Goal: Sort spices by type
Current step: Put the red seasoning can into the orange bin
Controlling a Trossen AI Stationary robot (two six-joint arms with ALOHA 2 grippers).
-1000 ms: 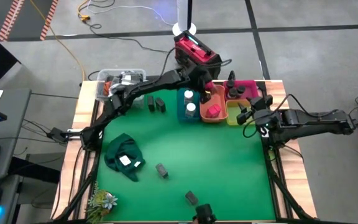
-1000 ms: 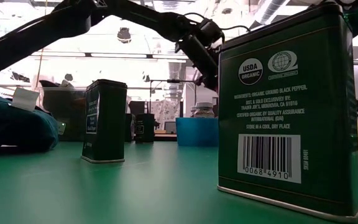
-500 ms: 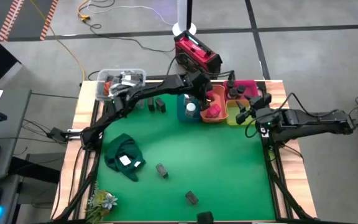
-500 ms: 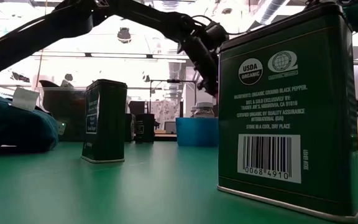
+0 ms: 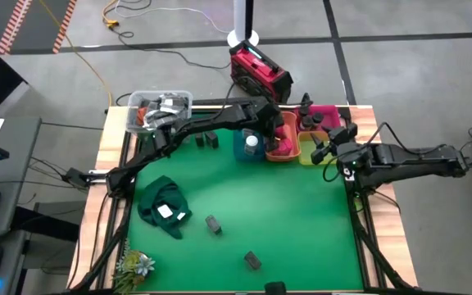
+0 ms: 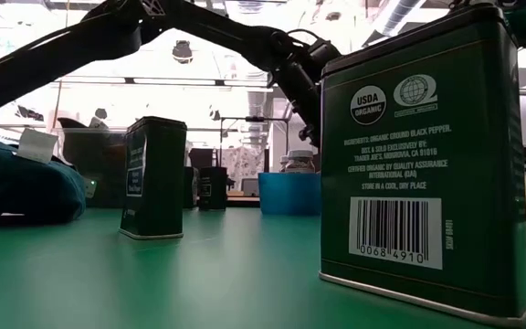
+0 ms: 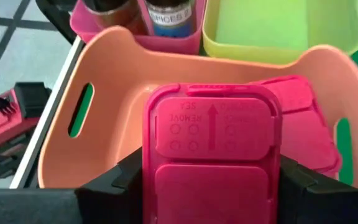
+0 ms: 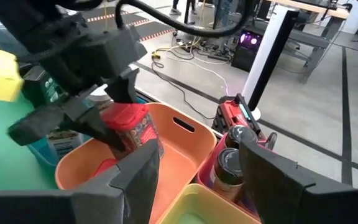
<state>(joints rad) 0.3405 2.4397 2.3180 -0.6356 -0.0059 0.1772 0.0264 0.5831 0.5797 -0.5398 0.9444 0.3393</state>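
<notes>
Spice boxes: 1 (image 7: 211, 155) in left tool (image 7: 211, 177), 1 (image 7: 303, 124) in orange bin (image 7: 114, 93).

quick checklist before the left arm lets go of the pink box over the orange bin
1. Grip: left gripper is shut on the red-pink box, a finger on each side. Ok.
2. Position: the box is over the orange bin; the high view puts the gripper there too. Ok.
3. Right type: another red-pink box already lies in that bin. Ok.
4. Landing room: bare bin floor shows beside the lying box. Ok.
5. Height above the bin floor: cannot tell.
6. Right gripper: open, beside the bins near the yellow-green bin, apart from the left arm. Ok.
</notes>
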